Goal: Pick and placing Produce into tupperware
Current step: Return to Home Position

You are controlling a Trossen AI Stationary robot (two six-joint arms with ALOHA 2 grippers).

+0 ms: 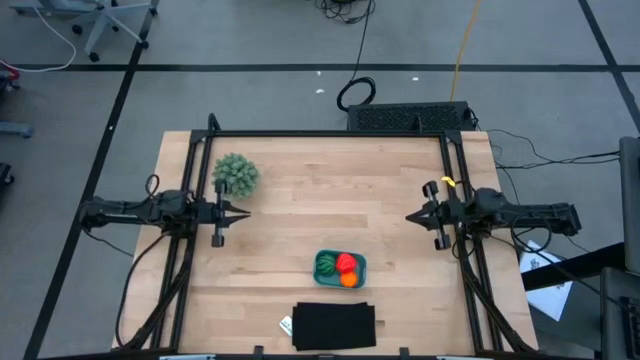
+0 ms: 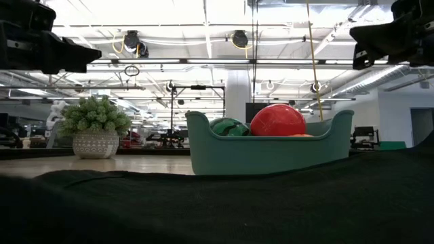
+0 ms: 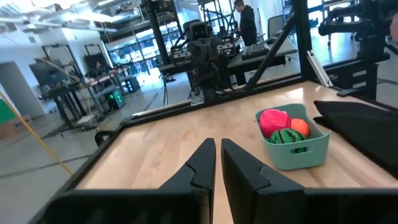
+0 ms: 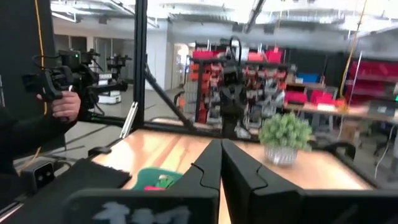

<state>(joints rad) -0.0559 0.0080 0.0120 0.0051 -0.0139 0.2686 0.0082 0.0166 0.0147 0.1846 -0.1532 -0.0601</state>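
Observation:
The teal tupperware [image 1: 341,269] stands on the wooden table near its front middle. Inside it lie the three produce pieces: red [image 1: 346,262], orange [image 1: 349,280] and striped green [image 1: 327,266]. The left wrist view shows the same tub [image 3: 292,149] with the red piece [image 3: 272,120] uppermost. My left gripper [image 1: 243,213] hovers shut and level at the table's left side, far from the tub. My right gripper [image 1: 412,217] hovers shut at the right side, pointing toward the middle. Neither holds anything.
A bushy green plant in a pale pot [image 1: 236,174] stands at the far left, close to my left gripper. A black flat rectangle [image 1: 334,326] lies at the near edge, in front of the tub. Black frame rails [image 1: 330,133] run round the table. A person's hand [image 4: 65,106] shows beyond the table.

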